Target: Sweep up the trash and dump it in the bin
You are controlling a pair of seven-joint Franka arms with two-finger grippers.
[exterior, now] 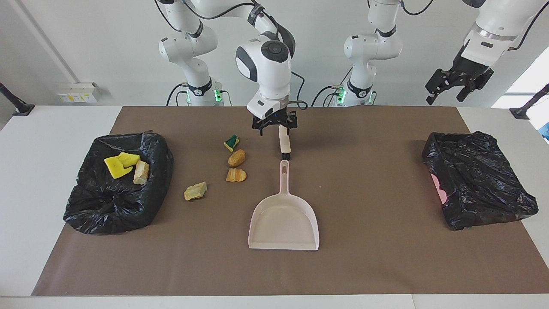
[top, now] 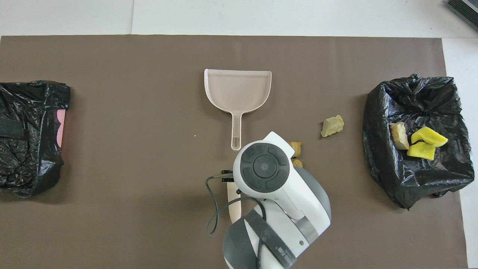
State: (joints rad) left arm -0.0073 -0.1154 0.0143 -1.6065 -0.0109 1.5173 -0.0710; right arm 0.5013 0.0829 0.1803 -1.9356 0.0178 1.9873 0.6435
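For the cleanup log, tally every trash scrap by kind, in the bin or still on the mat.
yellow sponge pieces: 2
green-and-yellow sponge bit: 1
bread-like lumps: 4
Total: 7
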